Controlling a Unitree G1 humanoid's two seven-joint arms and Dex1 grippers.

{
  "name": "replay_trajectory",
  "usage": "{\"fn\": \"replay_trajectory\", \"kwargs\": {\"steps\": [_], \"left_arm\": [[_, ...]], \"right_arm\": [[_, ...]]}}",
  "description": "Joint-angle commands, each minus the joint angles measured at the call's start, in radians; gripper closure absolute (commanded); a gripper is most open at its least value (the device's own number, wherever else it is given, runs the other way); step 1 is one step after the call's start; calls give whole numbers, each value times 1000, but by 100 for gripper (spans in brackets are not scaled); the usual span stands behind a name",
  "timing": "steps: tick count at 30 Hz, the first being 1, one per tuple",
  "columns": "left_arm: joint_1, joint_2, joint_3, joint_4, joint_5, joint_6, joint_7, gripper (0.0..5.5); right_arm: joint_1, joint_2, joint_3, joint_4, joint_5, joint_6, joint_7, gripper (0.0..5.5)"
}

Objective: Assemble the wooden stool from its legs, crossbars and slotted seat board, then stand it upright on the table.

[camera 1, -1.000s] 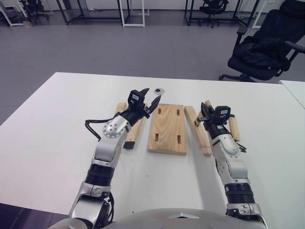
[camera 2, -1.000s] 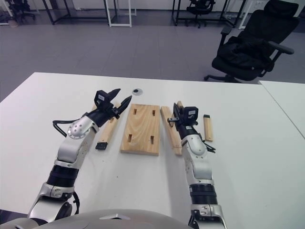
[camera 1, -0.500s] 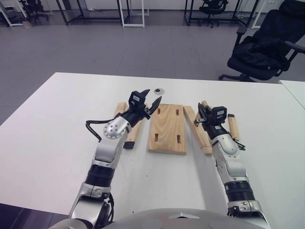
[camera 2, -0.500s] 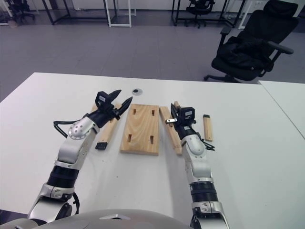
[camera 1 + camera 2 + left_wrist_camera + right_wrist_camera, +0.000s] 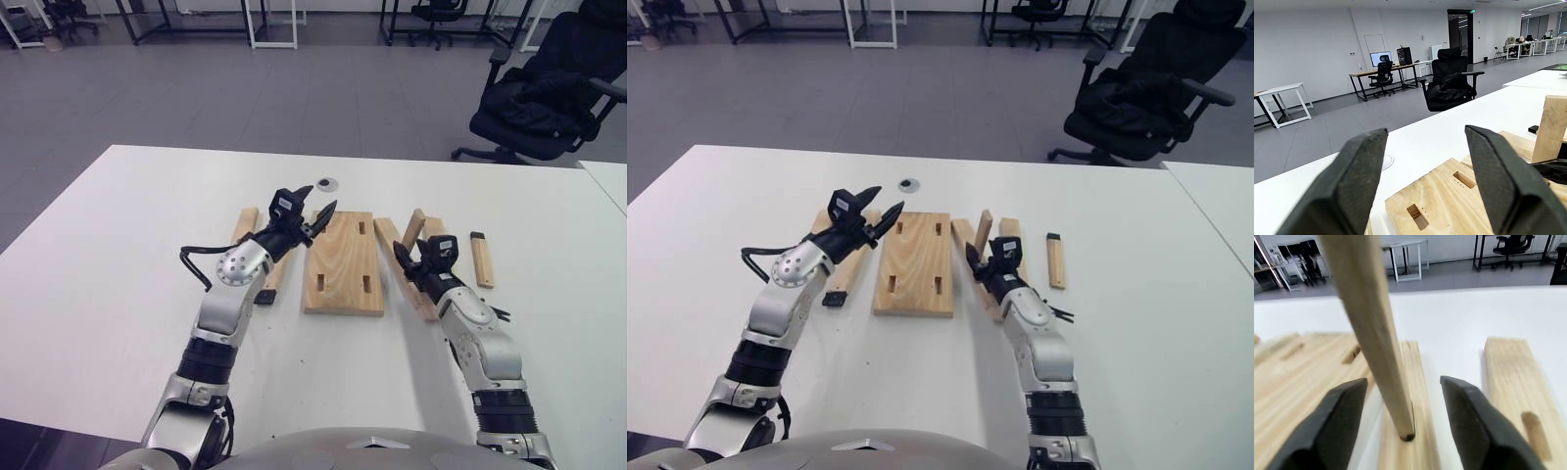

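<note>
The slotted seat board (image 5: 345, 262) lies flat mid-table. My left gripper (image 5: 315, 209) hovers open over its far left corner, above two legs (image 5: 277, 272) lying left of the board; its fingers (image 5: 1337, 191) frame the board's slots. Right of the board lie more legs (image 5: 1009, 233) and a short crossbar (image 5: 478, 259). My right gripper (image 5: 409, 259) sits low over the leg (image 5: 1405, 396) next to the board. It is open, with a tilted crossbar (image 5: 1369, 318) standing between its fingers (image 5: 1471, 426). The crossbar's lower end rests on that leg.
A round grommet (image 5: 326, 181) is set in the white table (image 5: 118, 255) just beyond the board. A black office chair (image 5: 549, 88) stands past the far right corner, and a second table (image 5: 609, 181) begins at the right edge. Bare tabletop spreads left and in front.
The right gripper has dropped lower and drawn back toward me. It has opened around the crossbar it held, which now stands tilted between its fingers. The left arm has hardly moved.
</note>
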Motion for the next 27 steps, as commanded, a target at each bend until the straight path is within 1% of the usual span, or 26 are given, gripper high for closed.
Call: {"fn": "replay_trajectory", "kwargs": {"steps": [1,4,7,17,23,27], "left_arm": [[-4,7,-8,-20,21,9,5,262],[2,0,-11,-23,28,9,12,262],[2,-8,-18,-24,33,12,17,262],[18,-21,-38,-34,46,17,19,262],[22,-21,-43,-35,48,18,21,262],[22,-20,-42,-34,48,17,23,262]], "right_arm": [[-31,-52,-6,-147,40,237,-3,195],[-43,-66,-16,-189,60,354,-5,140],[-44,-66,-21,-195,62,405,-8,140],[-20,-94,14,-125,27,459,-2,140],[-14,-125,49,-124,11,456,23,252],[-19,-120,42,-114,5,439,14,323]]}}
